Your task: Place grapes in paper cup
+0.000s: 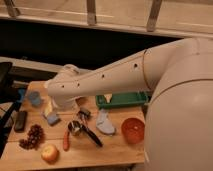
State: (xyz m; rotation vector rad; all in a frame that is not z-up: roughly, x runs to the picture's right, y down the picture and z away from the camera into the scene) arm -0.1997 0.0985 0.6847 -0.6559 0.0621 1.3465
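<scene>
The grapes (33, 136), a dark reddish-purple bunch, lie at the front left of the wooden table (110, 151). The paper cup is hidden behind my arm at the back left of the table. My white arm reaches in from the right, and its end with the gripper (59, 104) hangs high over the back left of the table. It is above and behind a blue-grey block (51, 118), up and to the right of the grapes and apart from them. The gripper holds nothing that I can see.
A red-yellow apple (50, 153) lies right of the grapes. A small blue cup (34, 98) stands far left, a black bar (20, 121) by the left edge. Also on the table are an orange stick (66, 141), a metal utensil (82, 132), a pale blue cloth (105, 123), an orange bowl (132, 130) and a green tray (122, 99).
</scene>
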